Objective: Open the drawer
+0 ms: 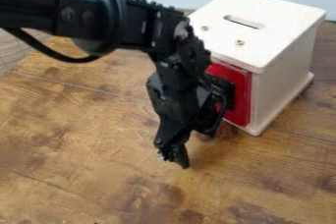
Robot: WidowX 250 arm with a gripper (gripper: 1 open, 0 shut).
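The cream-white cabinet (269, 33) stands at the back right on the wooden table (79, 169). Its red drawer (231, 75) faces left-front and sits in the shell. The drawer's black loop handle (226, 97) sticks out from the front and is partly hidden by my arm. My black gripper (175, 155) points straight down just in front of and left of the handle, with its tips close to the table. The fingers (183, 157) stand open and hold nothing. I cannot tell whether the gripper touches the handle.
The black arm (92, 17) reaches in from the upper left and crosses in front of the cabinet's left side. A slot (243, 20) is cut in the cabinet's top. Bare wooden boards lie left of and in front of the gripper.
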